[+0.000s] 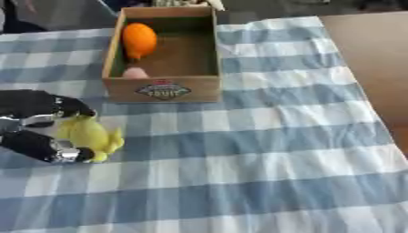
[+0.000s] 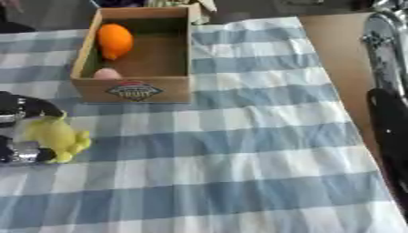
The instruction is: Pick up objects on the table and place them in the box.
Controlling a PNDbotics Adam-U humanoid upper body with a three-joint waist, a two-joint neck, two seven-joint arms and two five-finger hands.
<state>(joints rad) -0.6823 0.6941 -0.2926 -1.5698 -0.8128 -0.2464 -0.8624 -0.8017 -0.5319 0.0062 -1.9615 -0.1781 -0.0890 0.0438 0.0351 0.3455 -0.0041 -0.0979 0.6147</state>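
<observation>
Left robot hand (image 1: 40,129), at 9 o'clock on the blue-checked tabletop (image 1: 263,150), has its fingers open either side of a soft yellow toy (image 1: 88,135); open cardboard box (image 1: 165,89) stands at 12.

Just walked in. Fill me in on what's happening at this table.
The left robot hand has its fingers spread open either side of a yellow toy on the blue checked tablecloth, near the cardboard box. The box already holds an orange object and a small pink one. The right arm hangs idle at the table's edge.
</observation>
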